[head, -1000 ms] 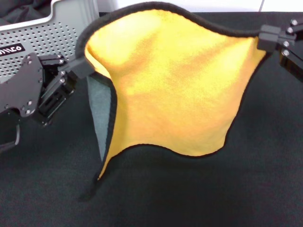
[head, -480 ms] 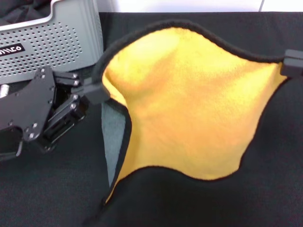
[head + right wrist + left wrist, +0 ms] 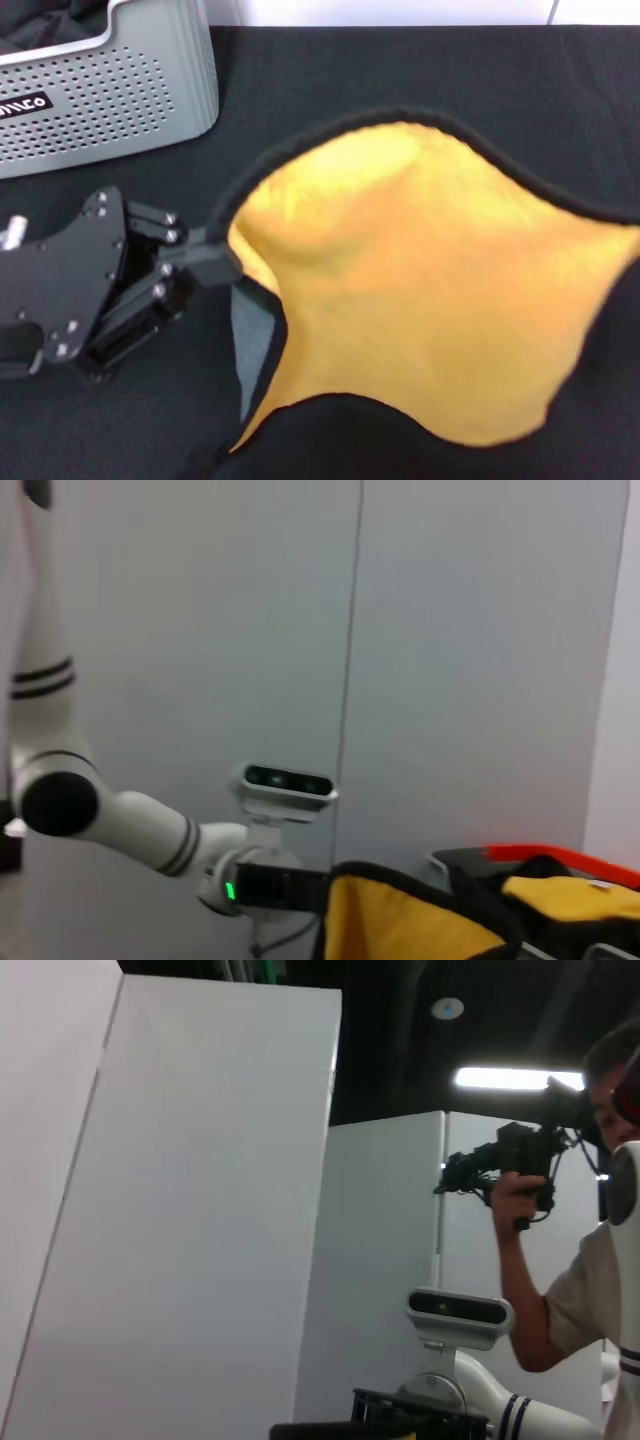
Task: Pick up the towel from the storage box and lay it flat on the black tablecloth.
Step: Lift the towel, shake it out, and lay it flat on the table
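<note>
Towel [image 3: 420,290] held spread, yellow face up, above the black tablecloth [image 3: 400,80], right of and nearer than the storage box [image 3: 110,90]. Left corner clamped in left claw [image 3: 215,262]. Right corner running out of view; right claw holding that corner. Near left edge folded under, grey showing. Risk: uneven lowering leaving that fold trapped.
</note>
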